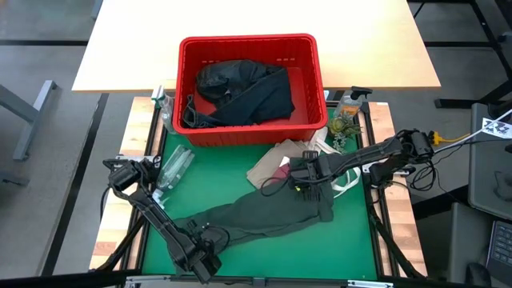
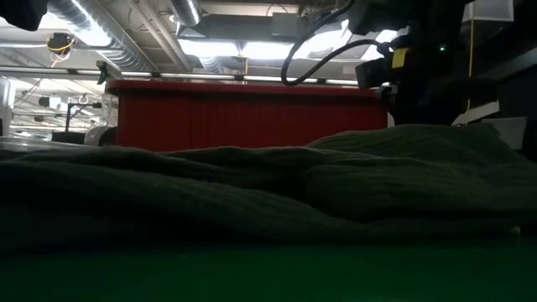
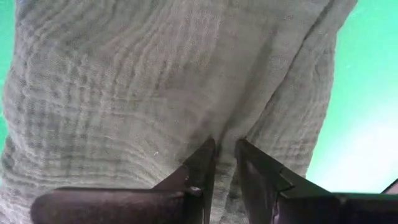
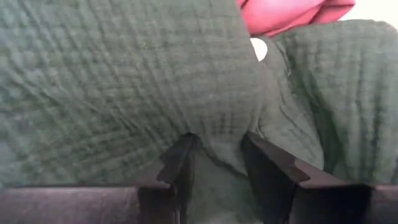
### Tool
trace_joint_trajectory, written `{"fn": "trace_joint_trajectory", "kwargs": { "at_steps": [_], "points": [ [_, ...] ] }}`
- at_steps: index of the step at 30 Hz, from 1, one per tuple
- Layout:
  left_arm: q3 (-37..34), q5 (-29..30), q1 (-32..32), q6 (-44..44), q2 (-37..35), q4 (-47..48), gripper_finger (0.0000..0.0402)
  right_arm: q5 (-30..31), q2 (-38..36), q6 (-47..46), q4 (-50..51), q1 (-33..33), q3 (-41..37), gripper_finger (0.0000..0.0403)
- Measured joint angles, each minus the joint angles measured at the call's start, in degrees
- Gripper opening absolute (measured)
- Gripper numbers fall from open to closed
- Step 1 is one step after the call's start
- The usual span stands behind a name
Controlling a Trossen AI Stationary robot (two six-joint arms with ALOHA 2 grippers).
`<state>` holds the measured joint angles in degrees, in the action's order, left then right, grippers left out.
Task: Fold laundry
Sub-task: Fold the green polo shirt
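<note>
Nearest the low camera lay the olive-green crinkled cotton shirt (image 2: 277,197), stretched in a long rumpled band across the green mat (image 1: 264,252), from the front left corner up toward the right of centre. Our left gripper (image 3: 222,163) sat at the shirt's front-left end, its two dark fingers pinching a narrow ridge of the fabric between them. Our right gripper (image 4: 217,163) was at the other end, fingers wider apart but clenched on a thick fold of the same cloth, just beside a maroon garment (image 4: 292,12) and a tan top (image 1: 272,164) lying in a heap. Behind them stood the red slatted plastic basket (image 1: 250,132) with black garments (image 1: 240,92) inside, and a clear plastic bottle (image 1: 174,166) lay on the mat's left side. We judged the step to be taking hold of both ends of the shirt; the next move called for lifting together and pulling it taut and flat before any fold.
</note>
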<state>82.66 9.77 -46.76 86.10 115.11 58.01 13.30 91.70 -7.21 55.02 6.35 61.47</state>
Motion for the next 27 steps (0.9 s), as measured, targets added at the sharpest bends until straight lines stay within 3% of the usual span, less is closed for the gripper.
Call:
{"fn": "trace_joint_trajectory", "kwargs": {
  "at_steps": [4, 9, 19, 27],
  "points": [
    [-0.2, -0.01, 0.27, -0.1, 0.0, 0.03, 0.0054, -0.02, 0.0, 0.15, -0.04, 0.0, -0.02, 0.014],
    [-0.2, -3.01, 0.63, -1.1, -0.42, 0.02, 0.0006, 0.44, 0.0, 0.12, -0.04, 0.0, -0.02, 0.014],
    [5.74, -8.59, -0.65, -4.67, -0.52, 2.79, 0.0001, 1.26, -0.02, -0.15, 0.0, 0.0, -0.02, 0.014],
    [3.74, -10.81, -2.09, -2.68, -0.5, -3.43, 0.0, 0.81, -0.04, -0.21, 0.08, 0.0, -0.04, 0.014]
  ]
}}
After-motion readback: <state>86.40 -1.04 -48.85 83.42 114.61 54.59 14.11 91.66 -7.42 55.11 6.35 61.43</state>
